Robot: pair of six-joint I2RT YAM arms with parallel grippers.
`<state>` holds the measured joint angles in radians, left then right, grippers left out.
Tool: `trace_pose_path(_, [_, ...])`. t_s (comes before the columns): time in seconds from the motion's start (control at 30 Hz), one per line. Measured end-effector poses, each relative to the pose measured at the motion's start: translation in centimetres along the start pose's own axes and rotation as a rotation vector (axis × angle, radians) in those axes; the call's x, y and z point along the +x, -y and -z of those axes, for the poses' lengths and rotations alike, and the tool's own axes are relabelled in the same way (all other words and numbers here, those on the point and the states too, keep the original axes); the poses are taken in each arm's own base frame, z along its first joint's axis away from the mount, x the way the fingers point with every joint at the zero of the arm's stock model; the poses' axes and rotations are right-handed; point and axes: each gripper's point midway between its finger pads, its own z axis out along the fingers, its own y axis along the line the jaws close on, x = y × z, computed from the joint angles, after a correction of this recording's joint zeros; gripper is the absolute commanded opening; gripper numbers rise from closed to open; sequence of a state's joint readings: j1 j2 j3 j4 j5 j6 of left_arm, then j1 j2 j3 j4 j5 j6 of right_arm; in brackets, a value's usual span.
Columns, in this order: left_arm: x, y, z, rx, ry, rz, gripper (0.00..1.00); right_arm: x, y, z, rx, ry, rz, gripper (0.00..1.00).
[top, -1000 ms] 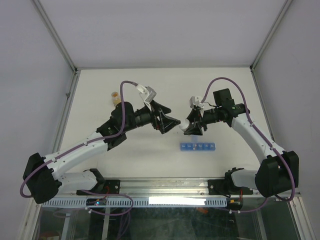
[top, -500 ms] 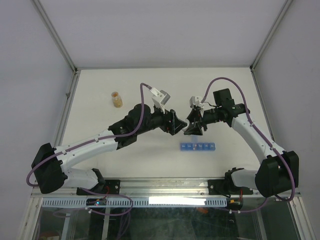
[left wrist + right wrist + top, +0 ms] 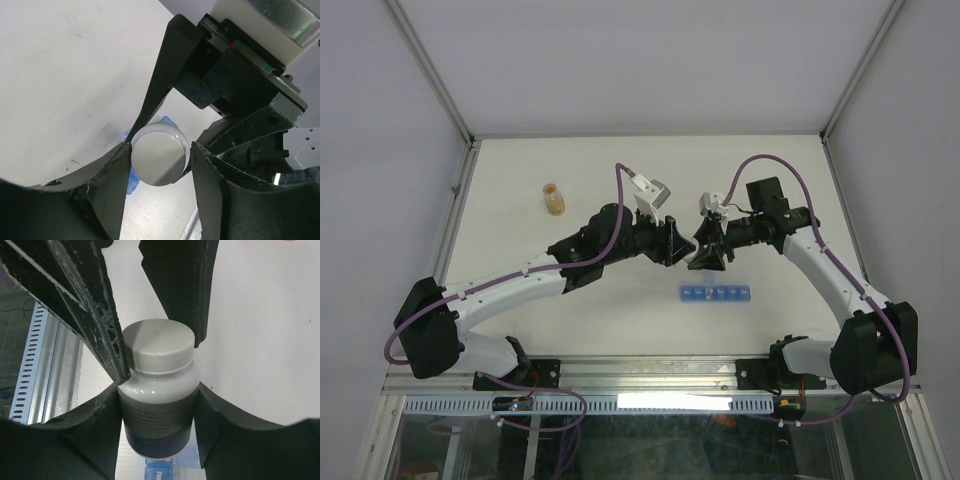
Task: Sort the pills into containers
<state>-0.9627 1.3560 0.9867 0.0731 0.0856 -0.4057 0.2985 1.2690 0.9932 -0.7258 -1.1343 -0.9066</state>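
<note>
The right tool (image 3: 157,420) is closed on a white bottle (image 3: 157,402), its two fingers (image 3: 90,440) pressed against the dark label on either side of the body. It holds the bottle above the desk (image 3: 620,170), with the ribbed white cap (image 3: 158,347) pointing toward the left arm.

The left tool (image 3: 161,150) meets it head-on near the middle of the desk, partly open, with one finger (image 3: 107,190) on each side of the cap. From the left wrist the cap's round top fills the gap between the fingers. One finger edge lies against the cap's rim and the other sits just beside it. Whether this tool is actually pinching the cap cannot be told.

The organizer (image 3: 717,293), a narrow blue strip of small compartments, lies flat on the desk. It sits just on the near side of where the two tools meet, below the bottle and apart from both tools. Its blue shows under the bottle's base in the right wrist view.

An orange bottle (image 3: 554,199) stands upright well off to the left.
</note>
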Motion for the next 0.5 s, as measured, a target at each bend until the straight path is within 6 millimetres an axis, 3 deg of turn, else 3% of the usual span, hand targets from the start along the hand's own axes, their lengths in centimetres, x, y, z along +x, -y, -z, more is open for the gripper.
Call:
trace_pose_path(0.13, [0.15, 0.03, 0.03, 0.003, -0.010, 0.000, 0.32, -0.02, -0.02, 0.00, -0.001, 0.001, 0.000, 0.00])
trace_pose_path(0.23, [0.21, 0.07, 0.04, 0.005, -0.015, -0.001, 0.00, 0.01, -0.03, 0.00, -0.001, 0.000, -0.002, 0.00])
trace_pose_path(0.27, [0.20, 0.08, 0.05, 0.006, -0.016, 0.000, 0.00, 0.01, -0.04, 0.00, -0.001, 0.000, -0.002, 0.05])
trace_pose_path(0.3, [0.25, 0.09, 0.06, 0.006, -0.019, 0.001, 0.00, 0.01, -0.05, 0.00, -0.001, 0.000, -0.002, 0.21])
trace_pose_path(0.33, [0.25, 0.10, 0.06, 0.007, -0.019, 0.001, 0.00, 0.01, -0.05, 0.00, -0.002, 0.000, -0.003, 0.45])
trace_pose_path(0.37, [0.25, 0.11, 0.06, 0.007, -0.019, 0.001, 0.00, 0.00, -0.07, 0.00, -0.002, 0.001, -0.003, 0.56])
trace_pose_path(0.4, [0.24, 0.09, 0.06, 0.007, -0.019, 0.000, 0.00, 0.00, -0.07, 0.00, -0.002, 0.001, -0.003, 0.81])
trace_pose_path(0.43, [0.24, 0.10, 0.06, 0.007, -0.019, 0.000, 0.00, 0.00, -0.08, 0.00, -0.002, 0.001, -0.005, 0.97])
trace_pose_path(0.5, [0.38, 0.18, 0.10, 0.013, -0.026, 0.001, 0.00, -0.10, -0.05, -0.02, -0.002, 0.004, -0.011, 0.99])
